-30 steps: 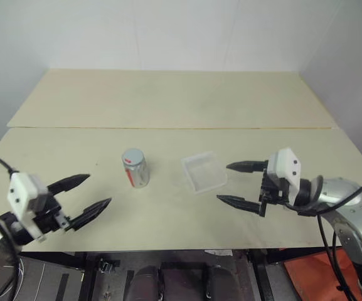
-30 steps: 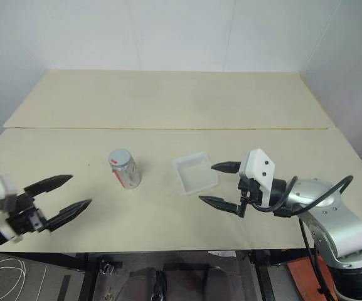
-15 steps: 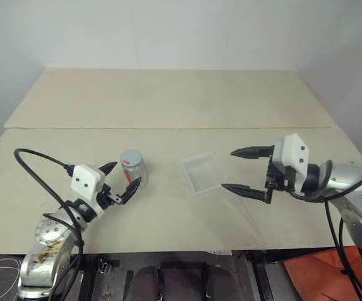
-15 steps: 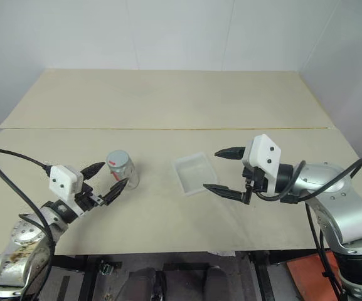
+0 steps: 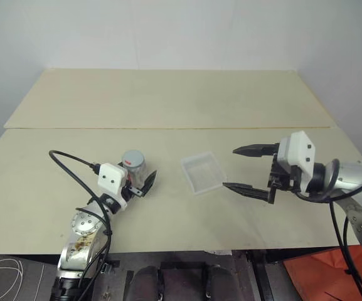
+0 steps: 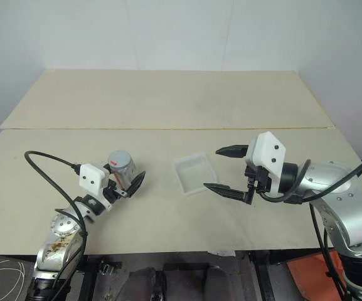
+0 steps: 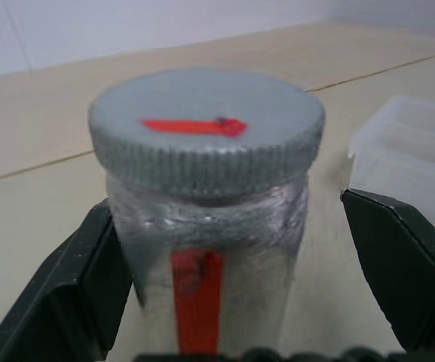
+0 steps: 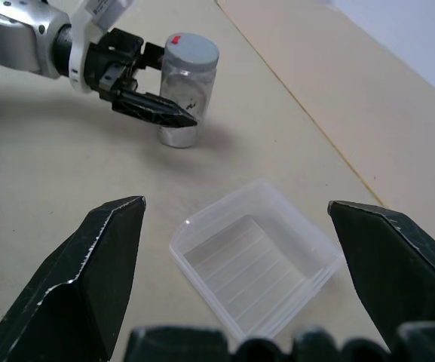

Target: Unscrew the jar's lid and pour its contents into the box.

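Left wrist view puts the jar (image 7: 206, 264), upright on the table (image 5: 168, 207), between the left gripper's (image 5: 140, 181) 2 spread fingers (image 7: 59, 294). Its clear wall looks stiff but slippery; gripping below the grey lid (image 7: 206, 128) seems best. Right gripper (image 5: 251, 170) hangs spread beside the box (image 5: 203, 172).

One jar (image 5: 134, 168) with one lid (image 7: 206, 127), one box (image 5: 203, 172) just beside the jar, two end effectors: left (image 5: 142, 181), right (image 5: 248, 169). One worktop (image 5: 168, 100).
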Available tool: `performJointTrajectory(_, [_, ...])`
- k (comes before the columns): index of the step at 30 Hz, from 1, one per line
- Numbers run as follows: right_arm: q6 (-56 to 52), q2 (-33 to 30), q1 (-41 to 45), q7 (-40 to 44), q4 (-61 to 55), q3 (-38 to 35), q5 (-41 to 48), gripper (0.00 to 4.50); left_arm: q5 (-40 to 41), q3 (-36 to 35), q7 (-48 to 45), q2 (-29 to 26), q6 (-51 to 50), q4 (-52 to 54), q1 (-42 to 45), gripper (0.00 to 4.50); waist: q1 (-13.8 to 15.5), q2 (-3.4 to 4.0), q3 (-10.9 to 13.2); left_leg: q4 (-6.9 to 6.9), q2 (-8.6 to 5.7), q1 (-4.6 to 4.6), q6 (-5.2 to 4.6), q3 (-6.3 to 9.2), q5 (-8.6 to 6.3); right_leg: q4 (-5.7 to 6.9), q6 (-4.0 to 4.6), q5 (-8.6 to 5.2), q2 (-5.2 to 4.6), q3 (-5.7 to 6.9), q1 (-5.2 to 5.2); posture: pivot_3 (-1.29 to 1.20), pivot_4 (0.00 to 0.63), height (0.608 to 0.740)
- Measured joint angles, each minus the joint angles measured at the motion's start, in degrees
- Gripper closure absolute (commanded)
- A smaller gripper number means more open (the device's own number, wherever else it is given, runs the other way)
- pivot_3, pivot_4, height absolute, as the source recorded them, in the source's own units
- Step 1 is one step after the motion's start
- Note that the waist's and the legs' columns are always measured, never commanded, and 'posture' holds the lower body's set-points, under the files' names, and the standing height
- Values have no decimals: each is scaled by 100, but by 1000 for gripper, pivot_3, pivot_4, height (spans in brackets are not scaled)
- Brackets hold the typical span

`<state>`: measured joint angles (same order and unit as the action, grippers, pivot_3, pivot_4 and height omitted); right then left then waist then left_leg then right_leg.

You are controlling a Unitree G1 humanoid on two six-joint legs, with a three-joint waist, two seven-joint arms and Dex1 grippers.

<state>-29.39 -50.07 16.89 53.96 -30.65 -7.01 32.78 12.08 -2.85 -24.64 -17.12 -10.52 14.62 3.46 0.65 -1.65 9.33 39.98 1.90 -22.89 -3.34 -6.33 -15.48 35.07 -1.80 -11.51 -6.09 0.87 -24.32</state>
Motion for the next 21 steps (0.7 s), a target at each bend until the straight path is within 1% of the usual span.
performJointTrajectory(2, [0,-17,0,-8,-7,-50,0,0,-2,-2,84,69,0,-55,74,1185,2,0,0,0,0,0,0,0,0,-1,0,0,0,0,1,0,150,740])
performJointTrajectory(6, [-15,-22,0,-25,-46,-59,5,0,-42,-33,214,102,0,-186,146,2548,0,0,0,0,-1,0,0,0,0,0,-1,0,0,1,1,0,150,740])
performJointTrajectory(12, [-101,-21,-8,-60,-156,-61,17,0,-35,-41,210,105,-22,-194,170,2569,1,0,0,1,0,1,0,1,0,1,-1,0,0,0,1,0,150,740])
performJointTrajectory(15, [-110,9,11,-118,-203,-54,37,0,96,-89,94,-20,-200,-206,335,2569,1,0,0,3,0,0,0,2,0,3,-1,0,0,2,1,0,150,740])
performJointTrajectory(17, [-122,104,149,-179,-200,-14,74,0,330,-110,-218,-294,-390,-203,521,2569,-2,-1,0,4,0,-1,0,2,1,3,0,0,1,2,-1,0,150,740])
performJointTrajectory(21, [-424,599,1058,-401,70,289,299,0,1288,-174,-1521,-1093,-1073,-239,1448,2569,-35,-1,1,12,3,-3,5,2,4,12,1,1,8,5,-4,0,150,740])
